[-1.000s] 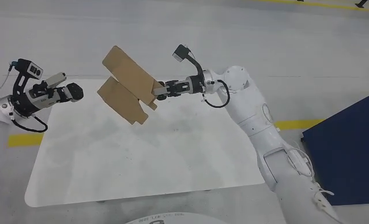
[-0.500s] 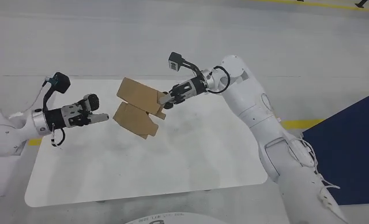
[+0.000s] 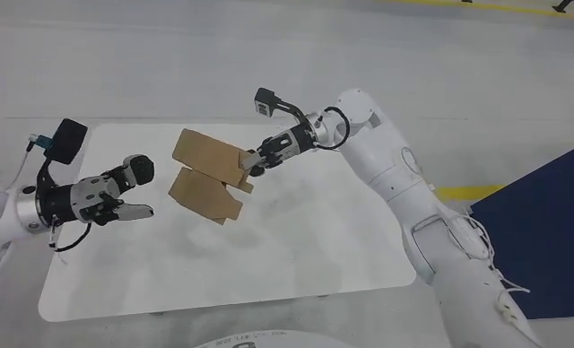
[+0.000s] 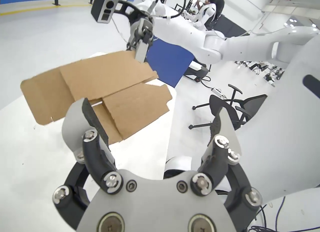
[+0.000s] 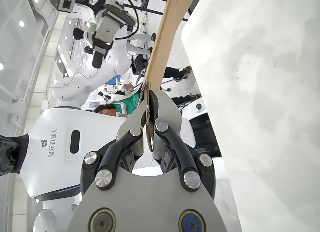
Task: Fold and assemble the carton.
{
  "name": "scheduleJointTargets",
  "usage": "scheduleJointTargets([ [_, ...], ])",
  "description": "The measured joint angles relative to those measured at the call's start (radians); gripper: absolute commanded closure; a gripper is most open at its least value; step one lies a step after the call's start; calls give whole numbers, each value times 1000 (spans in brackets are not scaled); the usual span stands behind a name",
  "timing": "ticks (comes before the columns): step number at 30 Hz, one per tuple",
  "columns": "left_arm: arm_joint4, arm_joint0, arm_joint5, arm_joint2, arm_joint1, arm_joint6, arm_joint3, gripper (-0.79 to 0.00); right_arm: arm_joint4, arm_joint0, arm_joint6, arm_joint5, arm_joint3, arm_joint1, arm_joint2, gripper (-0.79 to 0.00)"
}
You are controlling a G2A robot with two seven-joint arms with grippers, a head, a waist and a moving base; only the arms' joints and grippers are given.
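Down and a bit to the left went the flat brown cardboard carton (image 3: 207,174) since the earlier picture, and it now lies flatter in the air. Over that time the left pincer (image 3: 136,203) came in from the far left edge of the white tabletop (image 3: 269,249), then drew back a little.

Right now the carton hangs above the far middle part of the tabletop and does not touch it. It is not a box yet. It looks like a flat sheet with two big parts side by side, one higher and one lower, and short flaps with cuts between them. It tips a little, and the thin card bends a bit along its length.

The right pincer (image 3: 247,165) is clamped tight on the right end of the carton and holds it up all alone. The left pincer sits just to the left of the carton, close but not touching. Its two fingers (image 4: 86,115) are wide apart with nothing between them.

I think the step now is to bring the carton to the second pincer, so both can work on it. Next, the left pincer likely needs to slide onto the free left edge and pinch it. Then the two could pull the flat sheet open into a box shape. The card is thin, so a gentle, steady pull seems best.
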Motion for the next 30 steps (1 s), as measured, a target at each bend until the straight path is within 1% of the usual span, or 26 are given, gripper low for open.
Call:
scheduleJointTargets([
  [3, 7, -9, 11, 35, 23, -11, -5, -785, 16, -2, 13, 17, -21, -4, -21, 0],
  [9, 2, -104, 23, 189, 42, -23, 64, -785, 99, 12, 12, 36, -29, -3, -61, 0],
  [13, -16, -173, 6, 279, 52, -6, 123, -785, 175, 32, 12, 43, -12, 2, -87, 0],
  [19, -58, -227, -20, 341, 76, 20, 180, -785, 226, 56, 12, 27, 0, 12, -127, 0],
  [25, -100, -269, -23, 424, 102, 23, 193, -785, 253, 73, 12, 15, 4, 20, -162, 0],
  [30, -148, -316, -43, 480, 114, 43, 221, -785, 252, 87, 12, 9, 5, 23, -193, 0],
])
